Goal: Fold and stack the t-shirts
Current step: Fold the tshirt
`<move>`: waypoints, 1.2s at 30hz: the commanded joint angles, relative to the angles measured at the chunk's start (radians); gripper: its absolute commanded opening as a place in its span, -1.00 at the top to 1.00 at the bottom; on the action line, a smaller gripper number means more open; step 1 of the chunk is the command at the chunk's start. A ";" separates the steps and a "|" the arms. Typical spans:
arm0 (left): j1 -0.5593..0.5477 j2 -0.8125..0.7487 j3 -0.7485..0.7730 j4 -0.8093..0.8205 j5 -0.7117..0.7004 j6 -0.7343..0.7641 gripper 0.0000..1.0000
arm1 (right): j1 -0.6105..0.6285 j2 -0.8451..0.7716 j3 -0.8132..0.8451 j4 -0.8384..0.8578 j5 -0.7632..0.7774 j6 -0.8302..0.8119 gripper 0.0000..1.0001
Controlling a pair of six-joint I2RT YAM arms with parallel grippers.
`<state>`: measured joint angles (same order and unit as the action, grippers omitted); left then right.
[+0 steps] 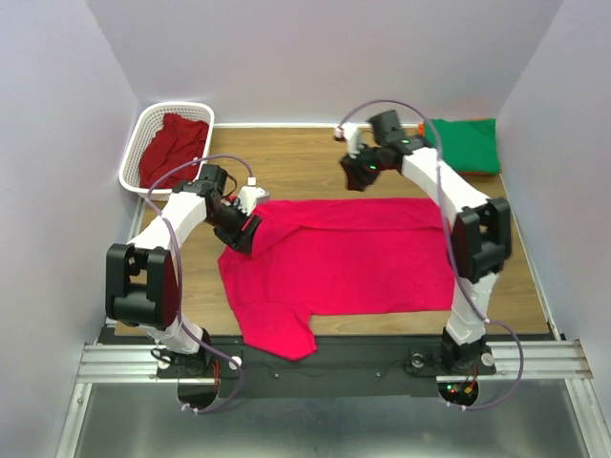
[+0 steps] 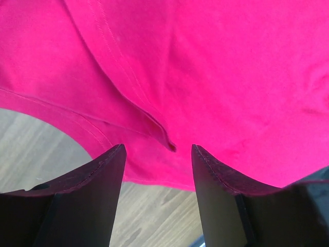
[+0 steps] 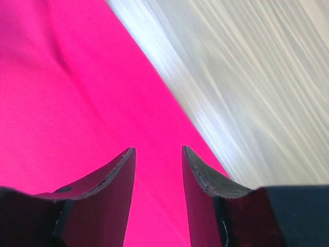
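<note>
A bright pink-red t-shirt (image 1: 344,262) lies spread on the wooden table, its far left part folded over. My left gripper (image 1: 250,232) is open at the shirt's left edge; its wrist view shows the collar hem (image 2: 154,123) just beyond the open jaws. My right gripper (image 1: 359,175) is open, held above the shirt's far edge; its wrist view shows the pink cloth (image 3: 77,103) below, blurred. A darker crimson shirt (image 1: 174,145) lies in the basket. A folded green shirt (image 1: 465,145) lies at the far right, with an orange one (image 1: 421,128) peeking from under it.
A white lattice basket (image 1: 143,129) stands at the far left corner. The grey walls enclose the table on three sides. A metal rail (image 1: 315,358) runs along the near edge by the arm bases.
</note>
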<state>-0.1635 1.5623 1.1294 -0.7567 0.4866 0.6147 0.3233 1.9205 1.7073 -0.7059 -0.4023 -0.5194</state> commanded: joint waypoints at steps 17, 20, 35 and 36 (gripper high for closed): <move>-0.002 -0.035 -0.089 0.028 0.064 0.071 -0.24 | 0.333 0.540 0.520 0.181 -0.168 0.516 0.12; -0.002 -0.027 -0.092 0.034 0.069 0.072 -0.23 | 0.352 0.558 0.531 0.189 -0.176 0.549 0.17; -0.002 -0.011 -0.103 0.054 0.063 0.068 -0.22 | 0.392 0.621 0.541 0.212 -0.171 0.558 0.21; -0.002 -0.008 -0.105 0.054 0.061 0.069 -0.22 | 0.392 0.624 0.540 0.210 -0.171 0.559 0.21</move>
<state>-0.1635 1.5555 1.0397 -0.6991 0.5270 0.6727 0.7071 2.5282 2.1967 -0.5362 -0.5739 0.0322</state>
